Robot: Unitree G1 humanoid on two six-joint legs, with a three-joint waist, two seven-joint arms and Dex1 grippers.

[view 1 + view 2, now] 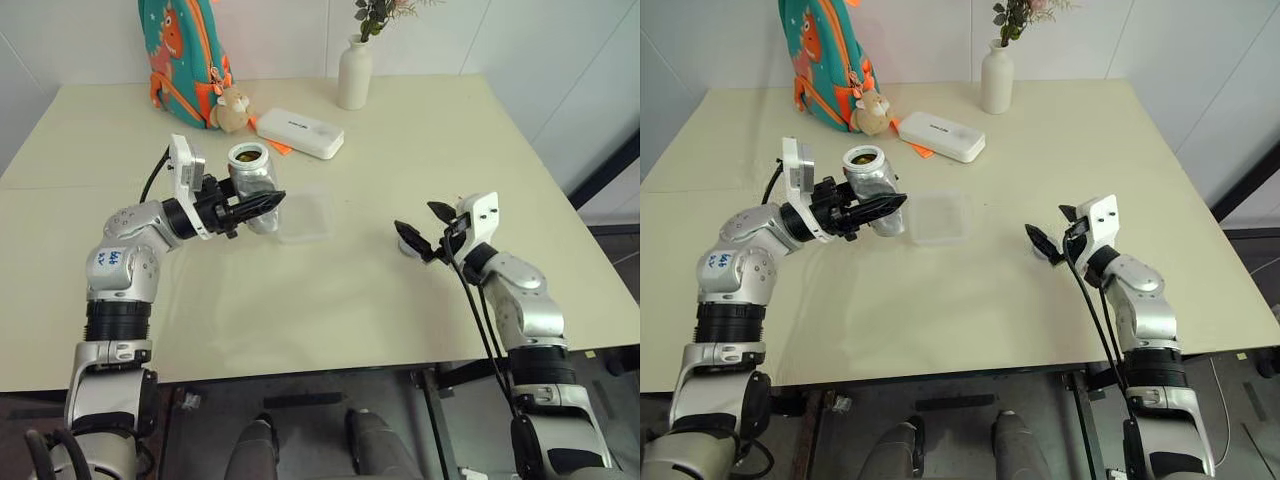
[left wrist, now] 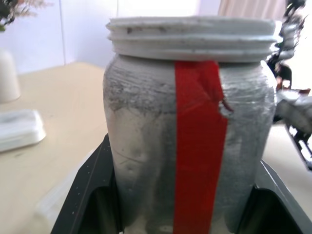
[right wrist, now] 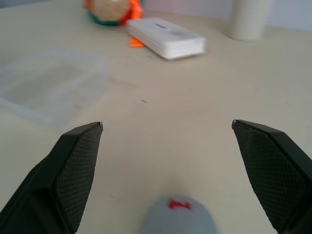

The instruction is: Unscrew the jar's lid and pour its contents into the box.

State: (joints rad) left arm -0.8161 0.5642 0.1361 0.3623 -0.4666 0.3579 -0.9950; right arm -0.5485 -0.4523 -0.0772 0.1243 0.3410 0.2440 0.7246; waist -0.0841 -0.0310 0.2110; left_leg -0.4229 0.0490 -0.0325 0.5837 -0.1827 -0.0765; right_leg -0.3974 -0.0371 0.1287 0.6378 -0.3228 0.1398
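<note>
My left gripper [image 1: 268, 203] is shut on the jar [image 1: 252, 178], holding it upright above the table, just left of the box [image 1: 310, 215]. The jar is grey with a red stripe [image 2: 197, 146], and its threaded mouth is uncovered. Dark contents [image 1: 864, 156] show inside the mouth. The clear box sits flat on the table. At the right, my right gripper [image 1: 425, 228] is open, its fingers [image 3: 73, 161] spread wide. The grey lid [image 3: 179, 218] lies on the table under and between them, touching neither finger.
A white oblong case [image 1: 300, 133] lies behind the box. A white vase [image 1: 354, 75] with flowers stands at the back. A teal backpack [image 1: 185, 55] and a plush toy [image 1: 232, 108] sit at the back left. The table [image 1: 330, 300] ends just right of my right arm.
</note>
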